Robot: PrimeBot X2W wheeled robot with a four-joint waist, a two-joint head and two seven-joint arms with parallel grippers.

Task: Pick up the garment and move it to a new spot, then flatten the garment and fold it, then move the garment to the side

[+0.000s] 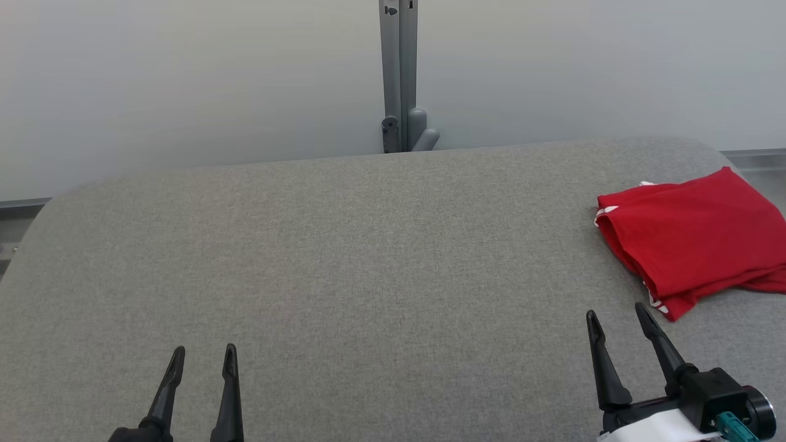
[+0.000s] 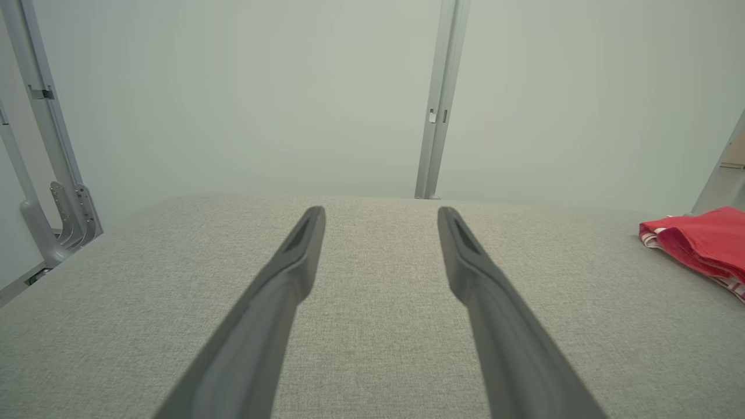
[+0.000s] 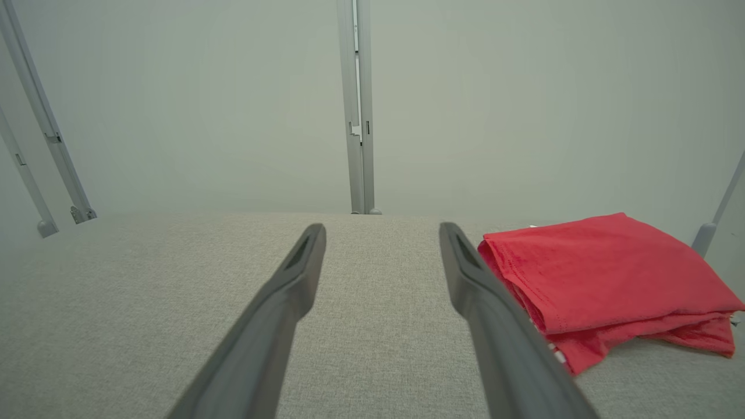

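The garment (image 1: 694, 236) is red with white trim, folded into a thick rectangle at the right edge of the grey fabric table (image 1: 344, 264). The right wrist view has the garment (image 3: 588, 279) just right of my right fingers, and in the left wrist view the garment (image 2: 704, 241) lies far to the right. My right gripper (image 1: 617, 316) stands open at the lower right, a short way in front of the garment and not touching it. At the lower left my left gripper (image 1: 204, 355) is open and holds nothing.
A grey metal post (image 1: 399, 73) rises behind the table's far edge against a pale wall. Slanted frame struts (image 2: 41, 145) stand off the table's left end. The table's right edge runs just beyond the garment.
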